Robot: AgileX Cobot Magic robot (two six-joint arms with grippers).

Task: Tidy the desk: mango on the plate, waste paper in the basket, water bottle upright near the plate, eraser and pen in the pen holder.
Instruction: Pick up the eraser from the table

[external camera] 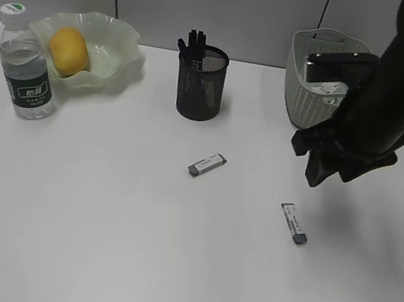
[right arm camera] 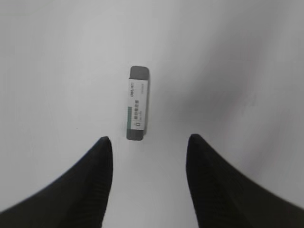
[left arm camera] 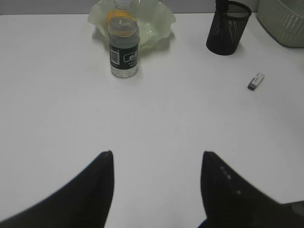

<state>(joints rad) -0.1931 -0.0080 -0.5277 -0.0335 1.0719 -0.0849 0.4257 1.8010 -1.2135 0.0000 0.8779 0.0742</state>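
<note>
Exterior view: the holder (external camera: 200,82), with pens (external camera: 195,44) in it, stands mid-desk (external camera: 94,241). Left of it the mango (external camera: 68,49) lies in the plate (external camera: 118,52), the bottle (external camera: 28,64) upright beside. Right of it stands the basket (external camera: 305,91). In front lie two erasers (external camera: 206,165), the second (external camera: 294,223) below the right gripper (external camera: 321,169).

Left wrist view: left gripper (left arm camera: 156,164) open, empty, over bare desk.

Right wrist view: open fingers (right arm camera: 97,166) flank that eraser's near end, apart from it.

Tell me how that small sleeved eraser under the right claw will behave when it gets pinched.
The small grey eraser in its white paper sleeve is a flat block lying on the white desk, so it probably won't roll. It looks light and fairly stiff. The open right claw may find the sleeve a little slippery.
</note>
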